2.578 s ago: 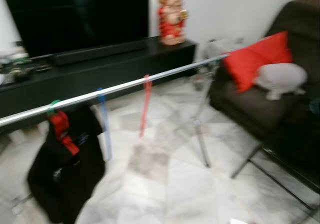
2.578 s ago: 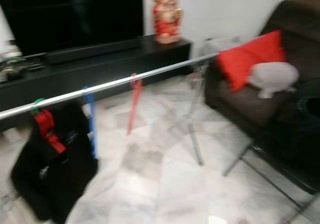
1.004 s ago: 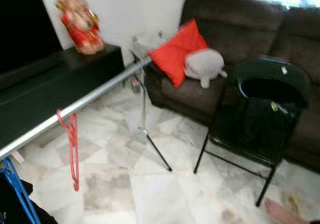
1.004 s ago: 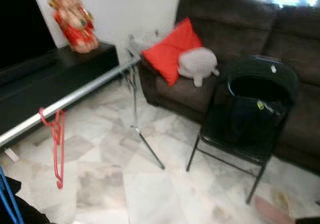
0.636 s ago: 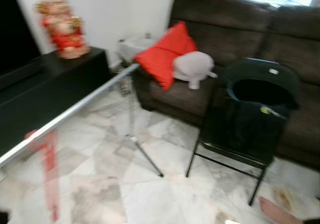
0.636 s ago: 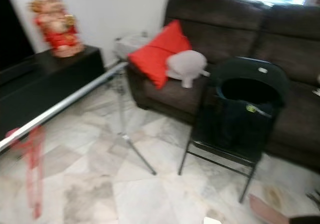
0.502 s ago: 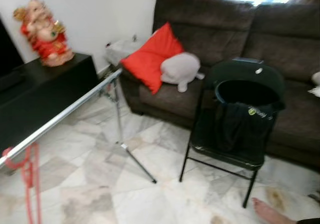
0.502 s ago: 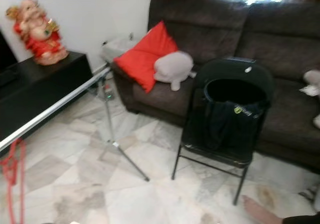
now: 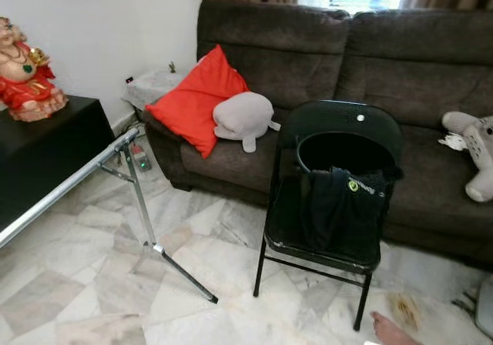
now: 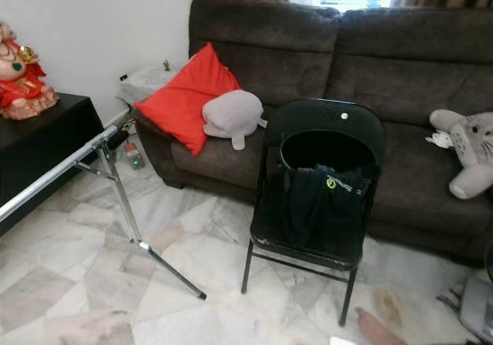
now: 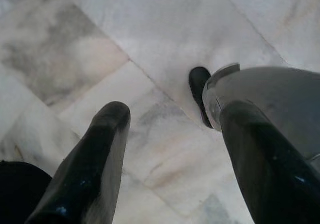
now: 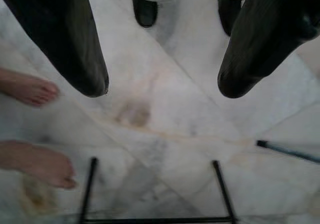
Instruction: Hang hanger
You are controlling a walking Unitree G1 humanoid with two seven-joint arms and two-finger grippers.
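A silver clothes rail (image 9: 69, 183) on a tripod stand (image 9: 150, 237) runs in from the left. A black folding chair (image 9: 331, 175) stands before the sofa, with a dark garment (image 9: 343, 206) with a green label draped over the rim of a black tub on its seat. Whether a hanger is under it I cannot tell. In the left wrist view my left gripper (image 11: 170, 119) hangs open over the marble floor, holding nothing. My right gripper (image 12: 162, 86) is open too, above the floor near the chair's thin black legs (image 12: 90, 184).
A brown sofa (image 9: 431, 60) holds a red cushion (image 9: 192, 98), a grey plush (image 9: 243, 118) and another soft toy (image 9: 474, 149). A red figurine (image 9: 23, 72) sits on a black cabinet (image 9: 46, 152). A person's bare feet (image 12: 30, 91) are close on my right, one foot (image 9: 389, 331) beside the chair.
The camera has swung to the right: the rail's coloured hangers and black garment have left the picture, and the sofa and folding chair have come into the middle.
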